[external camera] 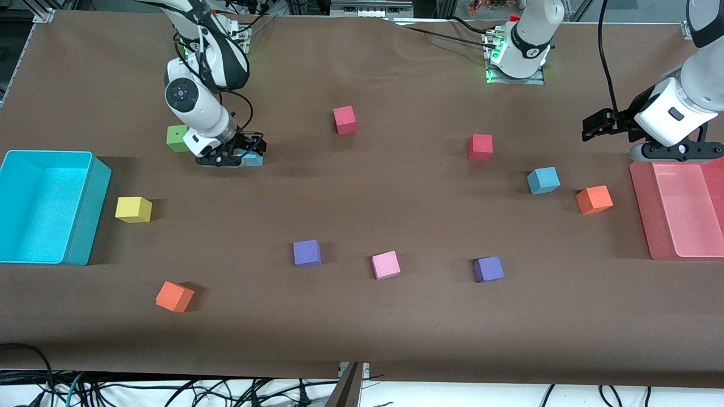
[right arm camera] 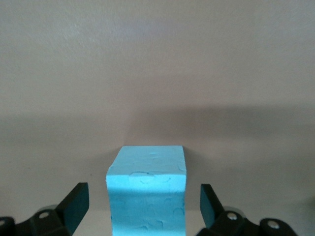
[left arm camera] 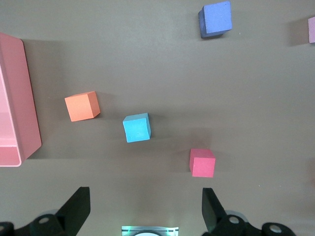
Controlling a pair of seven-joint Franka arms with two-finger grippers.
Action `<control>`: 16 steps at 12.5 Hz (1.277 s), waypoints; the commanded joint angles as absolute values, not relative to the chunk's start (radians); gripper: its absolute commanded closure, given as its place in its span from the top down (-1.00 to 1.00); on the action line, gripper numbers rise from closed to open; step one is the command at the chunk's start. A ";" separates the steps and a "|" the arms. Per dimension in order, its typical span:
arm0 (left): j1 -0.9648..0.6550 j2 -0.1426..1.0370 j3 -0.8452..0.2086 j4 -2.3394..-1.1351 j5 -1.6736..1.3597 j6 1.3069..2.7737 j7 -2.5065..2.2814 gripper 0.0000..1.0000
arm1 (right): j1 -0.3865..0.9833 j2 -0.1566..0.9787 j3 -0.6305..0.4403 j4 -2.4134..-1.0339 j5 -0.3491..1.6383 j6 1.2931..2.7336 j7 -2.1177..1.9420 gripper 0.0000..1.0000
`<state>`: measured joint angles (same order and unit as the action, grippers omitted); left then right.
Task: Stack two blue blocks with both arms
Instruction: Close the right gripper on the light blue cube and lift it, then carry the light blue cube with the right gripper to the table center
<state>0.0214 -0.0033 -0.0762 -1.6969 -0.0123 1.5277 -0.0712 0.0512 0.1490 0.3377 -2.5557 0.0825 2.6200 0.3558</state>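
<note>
Down at the table, right arm's end: we've got the right gripper (external camera: 244,155) lowered around one blue block (external camera: 252,157), just beside the green cube (external camera: 177,138).
Right gripper state: fingers (right arm camera: 74,204) spread apart with the block (right arm camera: 147,189) sitting between them; we see a gap on each side, so nothing is clamped.
First blue block: resting on the brown table cover (external camera: 362,316), partly hidden by the gripper in the front view.
Second blue block (external camera: 543,180): sits toward the left arm's end, near an orange cube (external camera: 594,199) and a bit nearer the front camera than a red cube (external camera: 480,147).
Left gripper (external camera: 591,126): up in the air over bare table next to the pink tray (external camera: 645,215), waiting.
Left gripper state: fingers (left arm camera: 76,209) wide apart, holding nothing. Its wrist view looks down on the second blue block (left arm camera: 137,128), the orange cube (left arm camera: 82,105), the red cube (left arm camera: 203,162) and a purple cube (left arm camera: 215,19).
Other stuff we can spot: cyan bin (external camera: 85,215) at the right arm's end with a yellow cube (external camera: 133,209) beside it, another red cube (external camera: 344,120), two purple cubes (external camera: 307,252) (external camera: 488,269) with a pink cube (external camera: 386,264) between them, and a second orange cube (external camera: 175,296) nearest the front camera.
</note>
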 commanded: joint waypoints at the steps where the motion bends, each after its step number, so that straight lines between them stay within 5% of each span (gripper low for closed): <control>1: 0.020 -0.012 -0.074 -1.700 -0.006 1.522 -0.054 1.00 | 0.064 0.187 0.337 -2.568 0.094 2.652 0.364 0.76; 3: 0.020 -0.014 -0.074 -1.698 -0.006 1.522 -0.054 1.00 | 0.066 0.189 0.337 -2.566 0.092 2.643 0.354 -0.18; 5: 0.020 -0.014 -0.074 -1.700 -0.006 1.520 -0.055 1.00 | 0.066 0.173 0.337 -2.551 0.091 2.637 0.345 -0.61; 11: 0.020 -0.018 -0.074 -1.700 -0.006 1.520 -0.051 1.00 | 0.092 0.150 0.337 -2.201 0.092 2.219 0.347 -0.61; 16: 0.020 -0.018 -0.074 -1.701 -0.006 1.520 -0.051 1.00 | 0.294 0.375 0.283 -1.771 0.084 2.043 0.456 -0.60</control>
